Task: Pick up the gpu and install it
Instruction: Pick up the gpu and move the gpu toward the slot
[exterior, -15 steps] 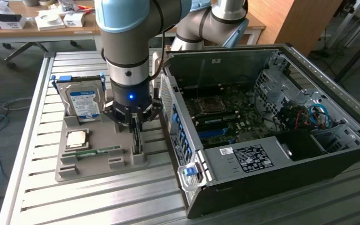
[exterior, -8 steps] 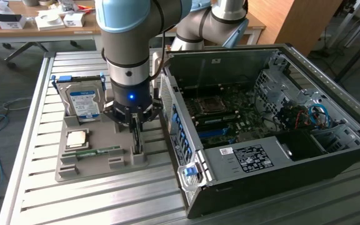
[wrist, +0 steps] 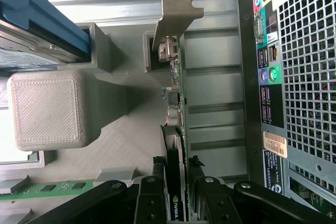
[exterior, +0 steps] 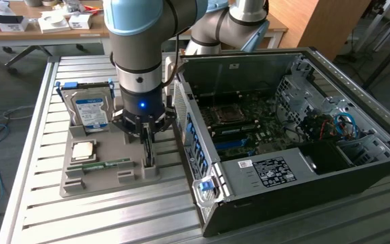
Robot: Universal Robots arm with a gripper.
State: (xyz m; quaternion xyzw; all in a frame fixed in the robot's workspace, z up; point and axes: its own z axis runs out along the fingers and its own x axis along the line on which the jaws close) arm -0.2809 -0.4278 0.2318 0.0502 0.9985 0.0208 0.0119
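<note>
Item: gpu (wrist: 175, 140), on edge in the grey holder (exterior: 100, 180), just beside the open computer case (exterior: 283, 173). I see its long axis running lengthwise between the fingers (wrist: 157, 182). Gripper (exterior: 148, 147) directly above, narrow, clamping both card faces.

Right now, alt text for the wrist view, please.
The gripper is closed on the gpu, a green card standing on edge in a gray holder. A hard drive flanks it on one side, the computer case on the other.
</note>
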